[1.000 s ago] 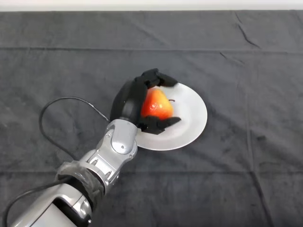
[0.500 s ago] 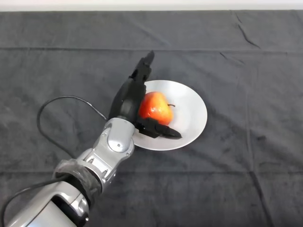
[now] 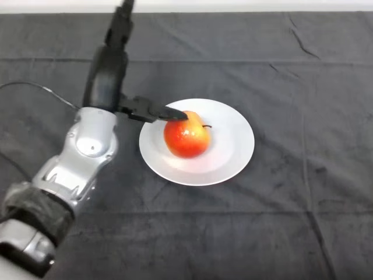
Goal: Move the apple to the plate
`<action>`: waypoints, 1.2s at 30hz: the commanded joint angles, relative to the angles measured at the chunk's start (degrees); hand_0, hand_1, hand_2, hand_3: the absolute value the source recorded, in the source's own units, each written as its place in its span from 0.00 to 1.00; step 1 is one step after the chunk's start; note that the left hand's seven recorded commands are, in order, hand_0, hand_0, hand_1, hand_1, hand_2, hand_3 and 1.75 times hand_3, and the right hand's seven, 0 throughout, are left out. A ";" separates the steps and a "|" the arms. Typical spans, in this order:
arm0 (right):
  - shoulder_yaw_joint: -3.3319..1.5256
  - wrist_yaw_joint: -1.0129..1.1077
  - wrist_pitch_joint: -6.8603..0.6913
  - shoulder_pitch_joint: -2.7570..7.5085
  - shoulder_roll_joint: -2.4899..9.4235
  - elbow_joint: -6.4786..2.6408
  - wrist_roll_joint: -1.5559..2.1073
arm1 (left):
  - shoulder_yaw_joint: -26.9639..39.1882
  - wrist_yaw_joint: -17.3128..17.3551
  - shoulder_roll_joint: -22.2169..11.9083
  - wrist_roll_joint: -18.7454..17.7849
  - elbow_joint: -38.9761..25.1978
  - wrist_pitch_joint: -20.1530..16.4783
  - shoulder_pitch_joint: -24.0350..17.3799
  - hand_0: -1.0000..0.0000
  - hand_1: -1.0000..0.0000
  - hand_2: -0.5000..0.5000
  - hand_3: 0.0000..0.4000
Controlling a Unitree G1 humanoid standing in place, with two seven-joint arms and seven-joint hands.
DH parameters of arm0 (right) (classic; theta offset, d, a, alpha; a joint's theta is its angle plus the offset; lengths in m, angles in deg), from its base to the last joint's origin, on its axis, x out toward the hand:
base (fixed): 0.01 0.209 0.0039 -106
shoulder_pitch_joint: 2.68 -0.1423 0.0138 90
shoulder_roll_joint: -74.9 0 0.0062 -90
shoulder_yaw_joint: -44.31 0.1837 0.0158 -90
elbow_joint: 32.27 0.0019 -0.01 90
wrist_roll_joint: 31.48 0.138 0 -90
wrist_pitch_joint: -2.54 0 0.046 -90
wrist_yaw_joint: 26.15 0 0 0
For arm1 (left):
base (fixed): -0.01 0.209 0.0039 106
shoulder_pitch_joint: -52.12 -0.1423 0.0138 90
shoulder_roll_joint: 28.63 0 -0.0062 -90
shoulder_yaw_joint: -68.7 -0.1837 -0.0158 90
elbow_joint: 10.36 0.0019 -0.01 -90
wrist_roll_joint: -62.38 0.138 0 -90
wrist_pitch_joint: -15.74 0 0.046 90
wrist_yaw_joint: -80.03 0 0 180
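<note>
The round red-orange apple with a short dark stem sits on the round white plate, a little left of the plate's middle. The plate lies on the dark grey cloth-covered table. The robot's black left hand is to the left of the plate, its fingers straight and spread, holding nothing; the thumb reaches over the plate's left rim, its tip overlapping the apple's upper left edge
</note>
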 commanded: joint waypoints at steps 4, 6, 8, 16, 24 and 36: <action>0.76 -0.52 -0.08 0.30 0.01 -0.85 0.09 | 4.54 -0.86 -5.88 -0.32 -8.86 -1.76 -8.26 1.00 1.00 0.50 0.00; 0.75 -0.55 -0.07 0.32 0.04 -0.78 0.09 | 6.28 -0.80 -7.67 -0.58 -12.09 -1.99 -10.47 1.00 1.00 0.50 0.00; 0.74 -0.59 -0.06 0.35 0.07 -0.71 0.08 | 8.25 -0.61 -9.49 -0.94 -15.07 -2.08 -12.81 1.00 1.00 0.50 0.00; 0.71 -0.74 -0.04 0.45 0.18 -0.43 0.08 | 16.12 -0.11 -15.30 -2.34 -24.17 -2.31 -21.82 1.00 1.00 0.50 0.00; 0.69 -0.88 -0.04 0.53 0.27 -0.19 0.09 | 24.53 -0.43 -18.99 -3.22 -30.75 -0.72 -32.36 1.00 1.00 0.50 0.00; 0.67 -1.02 -0.06 0.61 0.34 0.04 0.12 | 35.81 0.03 -18.79 -3.90 -29.80 6.58 -45.05 1.00 1.00 0.50 0.00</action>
